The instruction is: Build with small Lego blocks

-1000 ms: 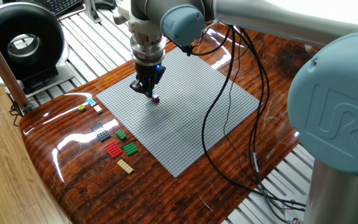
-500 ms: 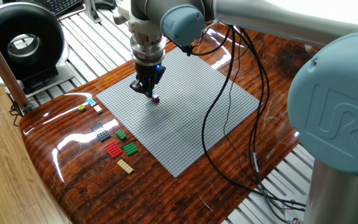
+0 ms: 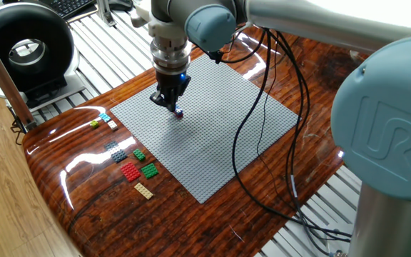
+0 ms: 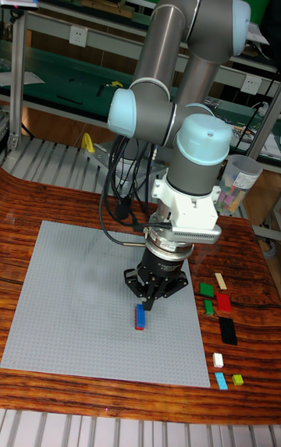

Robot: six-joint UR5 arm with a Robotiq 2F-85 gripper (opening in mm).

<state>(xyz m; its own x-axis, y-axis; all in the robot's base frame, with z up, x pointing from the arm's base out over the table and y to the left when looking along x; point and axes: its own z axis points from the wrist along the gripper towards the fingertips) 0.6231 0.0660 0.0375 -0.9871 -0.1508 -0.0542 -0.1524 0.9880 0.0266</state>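
Observation:
On the grey baseplate (image 3: 212, 135) a blue brick (image 4: 140, 314) lies flat on top of a red brick; the fixed view shows the same pair (image 3: 179, 113) as a red-blue speck. My gripper (image 4: 148, 303) (image 3: 175, 107) points straight down, its fingers drawn together to a point right at the brick's far end. Nothing shows between the fingers. Whether the tips touch the brick I cannot tell. Loose small Lego blocks lie on the wood beside the plate: red (image 3: 129, 171), green (image 3: 149, 170), tan (image 3: 143, 190), cyan (image 3: 105, 116).
More loose pieces lie in that row: yellow-green (image 3: 95, 124), white (image 3: 111, 125), dark grey (image 3: 116, 150). Black cables (image 3: 262, 128) hang from the arm across the plate's right side. A black ring-shaped device (image 3: 23, 50) stands at the back left. A clear cup (image 4: 238, 182) stands behind the arm.

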